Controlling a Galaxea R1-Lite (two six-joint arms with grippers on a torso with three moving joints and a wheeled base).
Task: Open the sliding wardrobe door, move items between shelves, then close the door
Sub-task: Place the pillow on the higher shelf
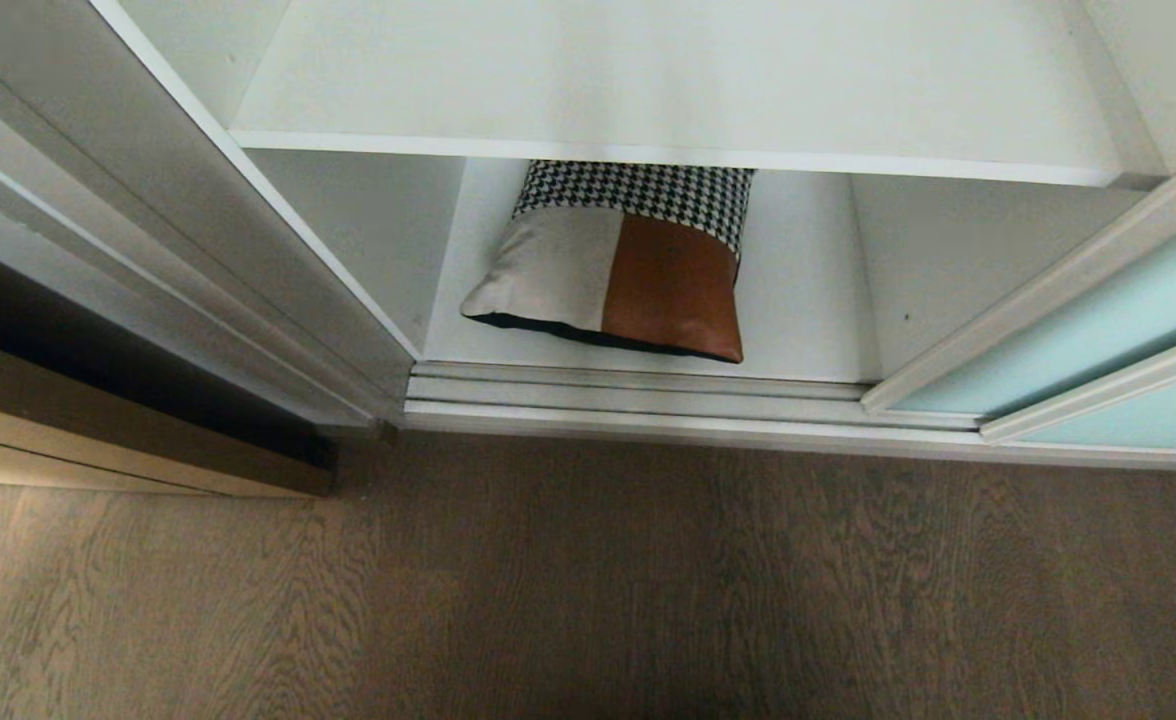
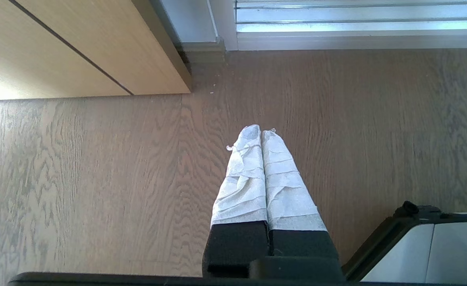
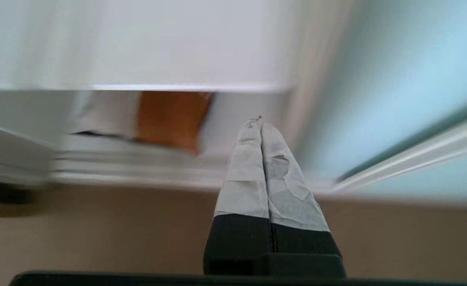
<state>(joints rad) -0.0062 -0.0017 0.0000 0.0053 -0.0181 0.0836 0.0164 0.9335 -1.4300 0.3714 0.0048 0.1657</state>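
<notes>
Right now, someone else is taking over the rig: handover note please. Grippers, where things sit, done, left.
Left gripper: shut, empty, parked over the wood floor in front of the wardrobe.
Right gripper: shut, empty, aimed at the wardrobe opening, not touching anything.
Sliding door: pushed aside to the right, so the opening is clear.
Cushion: lying on the bottom shelf, patchwork face up, near the front edge.
Upper shelf: the part in view holds nothing.
Done: door opened.
Left: pick up the cushion, move it to another shelf, slide the door closed.
</notes>
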